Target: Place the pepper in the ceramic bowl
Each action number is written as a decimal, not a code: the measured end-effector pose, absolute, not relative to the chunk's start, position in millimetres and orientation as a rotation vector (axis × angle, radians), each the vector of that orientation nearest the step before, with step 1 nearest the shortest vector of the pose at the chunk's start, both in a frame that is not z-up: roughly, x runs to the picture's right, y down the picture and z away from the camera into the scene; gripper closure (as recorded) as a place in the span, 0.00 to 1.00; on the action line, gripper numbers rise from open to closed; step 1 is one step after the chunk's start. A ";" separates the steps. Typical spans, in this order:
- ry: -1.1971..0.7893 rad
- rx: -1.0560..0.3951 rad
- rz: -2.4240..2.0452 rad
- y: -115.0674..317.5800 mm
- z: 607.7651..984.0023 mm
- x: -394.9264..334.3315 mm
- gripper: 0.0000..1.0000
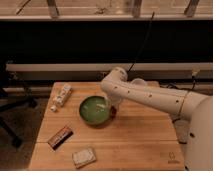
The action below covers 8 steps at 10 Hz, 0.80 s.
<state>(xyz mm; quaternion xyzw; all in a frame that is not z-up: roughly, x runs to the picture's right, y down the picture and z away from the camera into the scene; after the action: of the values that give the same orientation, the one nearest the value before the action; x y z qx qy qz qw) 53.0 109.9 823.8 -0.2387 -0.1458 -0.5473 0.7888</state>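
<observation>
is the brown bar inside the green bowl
No, the brown bar lies on the table left of and nearer than the ceramic bowl; the gripper is at the bowl's right rim.

We are observing the ceramic bowl (94, 110), round, shallow, glossy green, sitting upright near the middle of the wooden table. Our gripper (113, 107) is hanging at the bowl's right rim. The pepper (114, 111) is showing there as a small dark red-brown shape.
</observation>
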 end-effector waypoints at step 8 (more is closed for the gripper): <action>-0.320 -0.508 -1.241 103.7 830.2 22.1 1.00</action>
<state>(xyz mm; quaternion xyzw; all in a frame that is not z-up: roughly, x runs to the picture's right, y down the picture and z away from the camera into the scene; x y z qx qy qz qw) 22.1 103.7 830.2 -0.2344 -0.1475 -0.5725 0.7717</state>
